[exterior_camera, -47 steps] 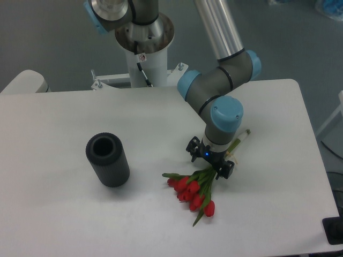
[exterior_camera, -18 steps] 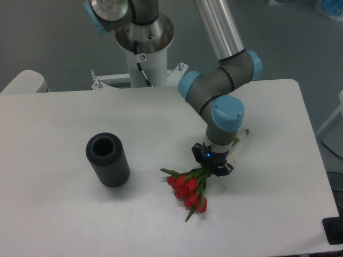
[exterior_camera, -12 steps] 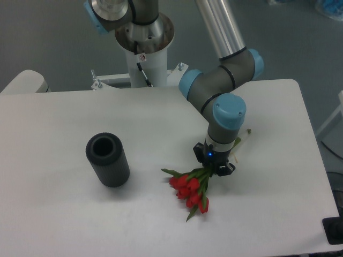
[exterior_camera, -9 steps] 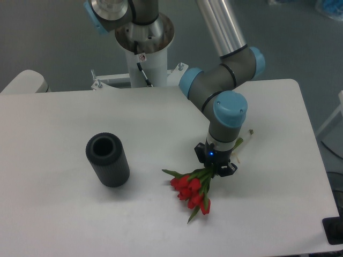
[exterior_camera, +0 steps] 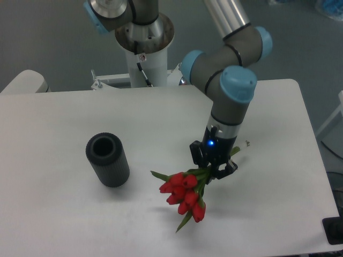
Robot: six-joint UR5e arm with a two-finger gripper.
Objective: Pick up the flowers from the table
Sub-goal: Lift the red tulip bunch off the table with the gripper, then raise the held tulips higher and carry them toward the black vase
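Note:
The flowers (exterior_camera: 182,194), a bunch of red tulips with green stems and leaves, hang tilted down to the left, above the white table (exterior_camera: 64,214). Their shadow lies on the table below them. My gripper (exterior_camera: 213,166) is shut on the green stems just behind the blooms. The far stem ends (exterior_camera: 236,150) poke out to the right behind the wrist.
A dark grey ribbed cylinder vase (exterior_camera: 107,160) stands upright on the left half of the table, apart from the flowers. The robot's base column (exterior_camera: 143,48) is at the back edge. The table's right edge (exterior_camera: 316,155) is close to the arm.
The gripper, open around the stems 2.6 s ago, has shut on them. It has since risen, lifting the flowers off the table; the blooms now hang lower left.

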